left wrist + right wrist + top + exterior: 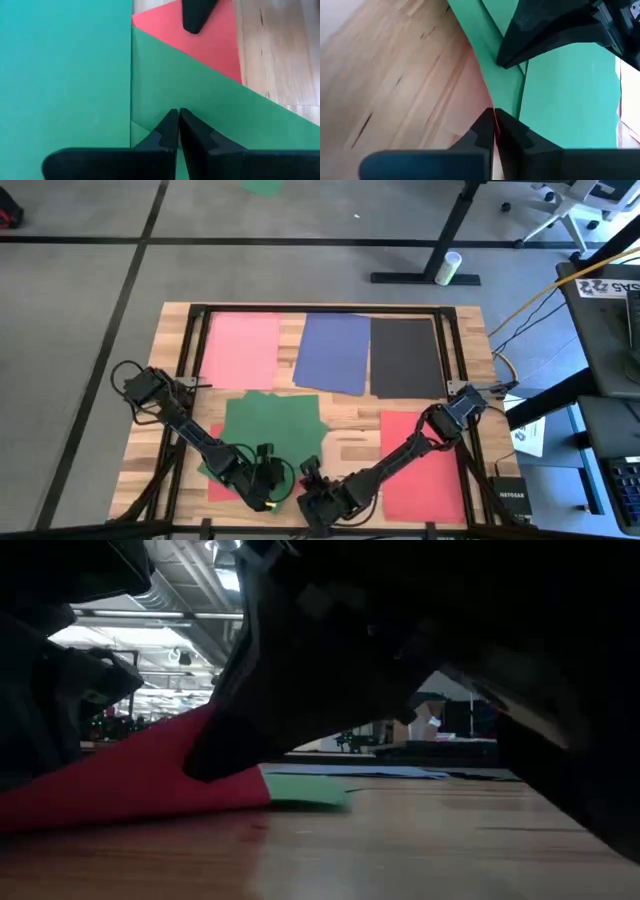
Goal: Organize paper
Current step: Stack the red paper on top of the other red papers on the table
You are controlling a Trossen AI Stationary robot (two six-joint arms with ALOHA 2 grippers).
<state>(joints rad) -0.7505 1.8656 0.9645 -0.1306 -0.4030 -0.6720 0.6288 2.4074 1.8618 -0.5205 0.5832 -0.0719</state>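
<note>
Pink point(240, 350), blue point(335, 352) and black point(405, 358) paper sheets lie flat in a row at the table's far side. One red sheet point(425, 465) lies near right. A fanned pile of green sheets point(270, 428) lies left of centre over another red sheet point(205, 42). My left gripper point(178, 112) is shut, its tips on the green pile near the front edge. Beside it, my right gripper point(493, 112) is shut on the red sheet that sticks out from under the green. My left gripper sets its shut fingertips down on the green pile, at the line where one green sheet overlaps another point(150, 125), slanting from above. Whether any layer is caught between the fingers, I cannot tell. My right gripper pinches the red sheet's edge point(492, 102) between its two fingers, a single layer, near the corner that sticks out from under the green. That side is raised off the table point(150, 770); the rest slopes down onto the wood under the green pile.
A black frame point(320, 310) borders the wooden table. Bare wood point(350, 445) lies between the green pile and the right-hand red sheet. A green sheet point(262, 186) lies on the floor beyond, and a white printed sheet point(527, 435) sits off the right edge.
</note>
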